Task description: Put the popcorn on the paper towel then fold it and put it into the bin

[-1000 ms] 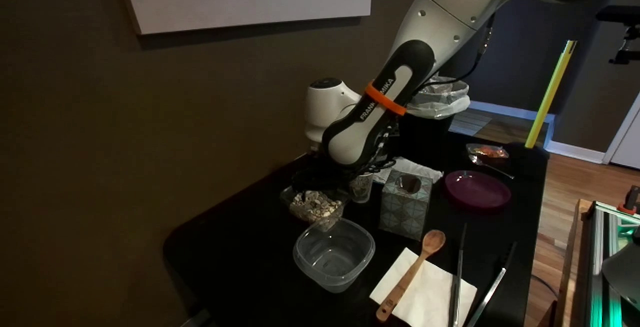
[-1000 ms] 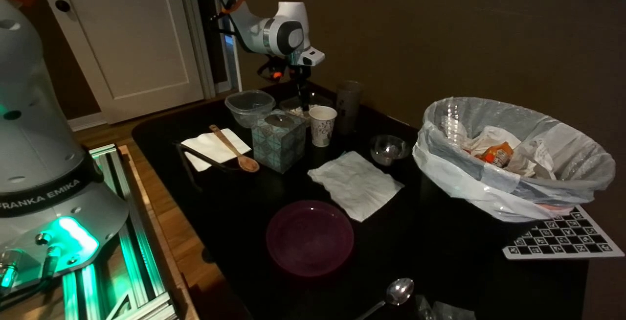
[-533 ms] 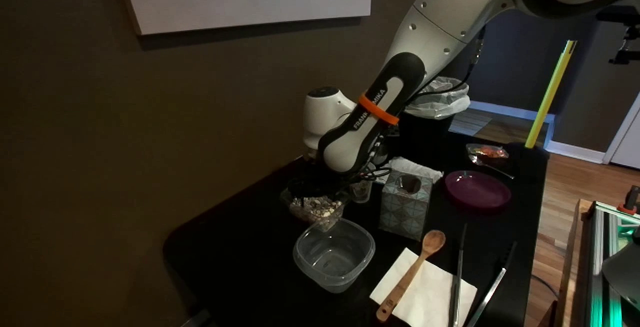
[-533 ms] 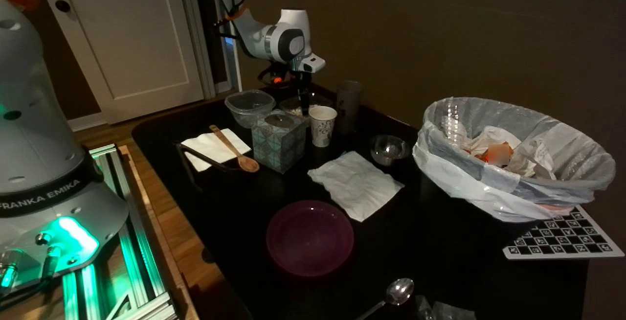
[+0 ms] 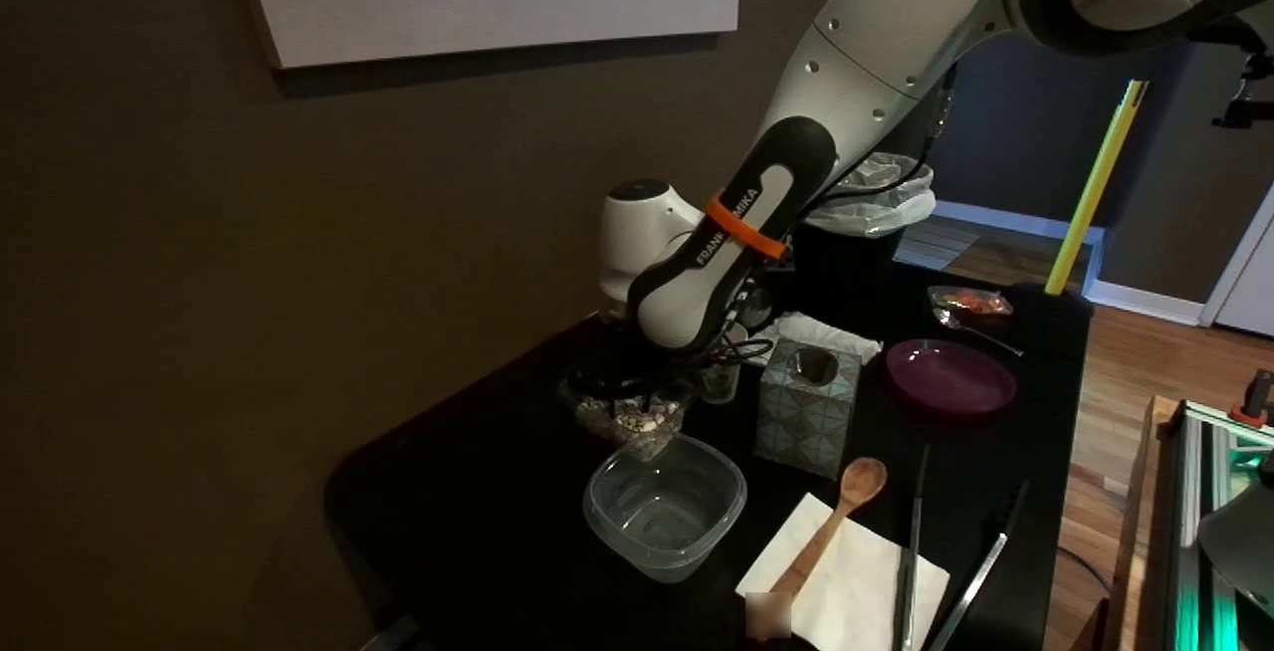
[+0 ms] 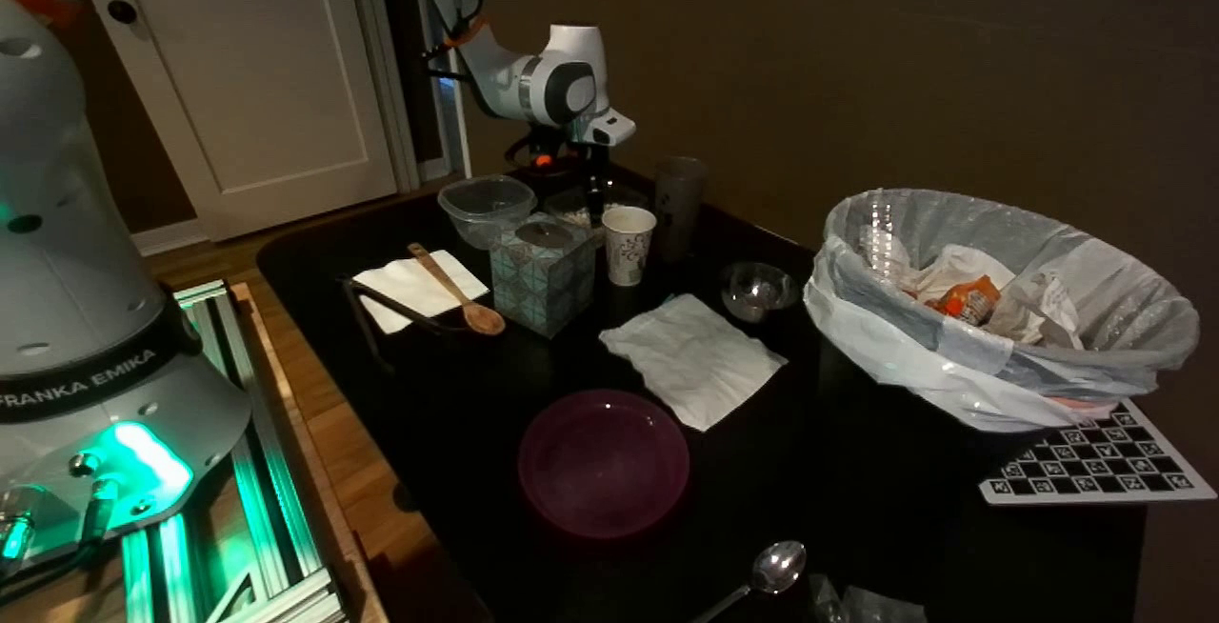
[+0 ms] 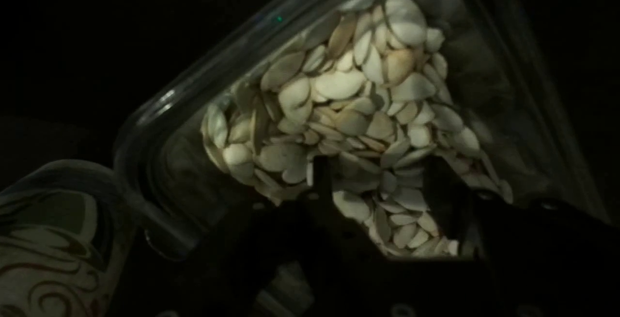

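The pumpkin seeds are a heap of pale beige-cream flattish pieces in a small clear tub (image 7: 162,106); the heap also shows in an exterior view (image 5: 637,414). My gripper (image 7: 379,169) points down into the tub. Its dark fingers stand apart, with pieces showing between them; whether the tips touch them I cannot tell. The gripper (image 6: 596,213) also shows in an exterior view, partly behind the cup. A white paper towel (image 6: 695,361) lies spread on the table. The bin (image 6: 886,342), lined with a white bag, stands beside it and holds crumpled waste.
A larger clear tub (image 5: 665,507) stands close to the pumpkin seed tub. A tissue box (image 5: 808,412), a paper cup (image 6: 629,247) and a tall cup (image 6: 678,209) crowd round. A wooden spoon (image 5: 821,542) lies on a white napkin (image 5: 861,581). A plum plate (image 6: 603,464) and clear bowl (image 6: 757,294) stand nearby.
The arm has moved down, and my gripper has gone lower into the pumpkin seed tub. The objects on the table have not moved.
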You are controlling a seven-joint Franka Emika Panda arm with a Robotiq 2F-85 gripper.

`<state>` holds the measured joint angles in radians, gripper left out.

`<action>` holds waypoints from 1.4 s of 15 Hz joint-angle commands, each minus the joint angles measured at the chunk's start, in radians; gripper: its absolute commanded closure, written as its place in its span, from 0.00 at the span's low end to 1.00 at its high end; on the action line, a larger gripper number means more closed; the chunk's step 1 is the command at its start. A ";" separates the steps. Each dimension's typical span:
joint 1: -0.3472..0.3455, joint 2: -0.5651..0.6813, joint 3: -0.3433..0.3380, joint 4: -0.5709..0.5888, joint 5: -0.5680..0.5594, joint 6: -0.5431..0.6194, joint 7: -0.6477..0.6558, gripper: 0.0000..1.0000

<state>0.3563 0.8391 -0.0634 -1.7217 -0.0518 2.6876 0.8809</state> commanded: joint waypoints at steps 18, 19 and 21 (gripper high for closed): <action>0.023 -0.046 -0.024 -0.010 0.014 -0.023 -0.002 0.99; 0.020 -0.063 -0.022 -0.020 0.015 -0.025 -0.005 0.99; 0.001 -0.096 -0.001 -0.046 0.024 -0.018 -0.031 0.99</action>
<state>0.3658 0.8100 -0.0765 -1.7087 -0.0512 2.6866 0.8791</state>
